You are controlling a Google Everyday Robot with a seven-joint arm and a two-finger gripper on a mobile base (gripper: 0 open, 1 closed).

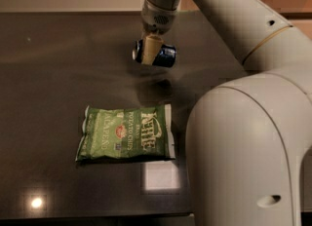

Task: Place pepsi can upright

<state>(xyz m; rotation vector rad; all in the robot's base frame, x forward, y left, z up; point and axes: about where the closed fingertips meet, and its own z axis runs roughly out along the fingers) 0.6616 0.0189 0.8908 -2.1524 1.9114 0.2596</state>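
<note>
The green chip bag [126, 132] on the tabletop [44, 84] reads "Kettle", "Potato Chips" and "Jalapeño". Beyond it, the pincer [149, 57] grips the pepsi can [165, 55], whose markings are illegible.
</note>
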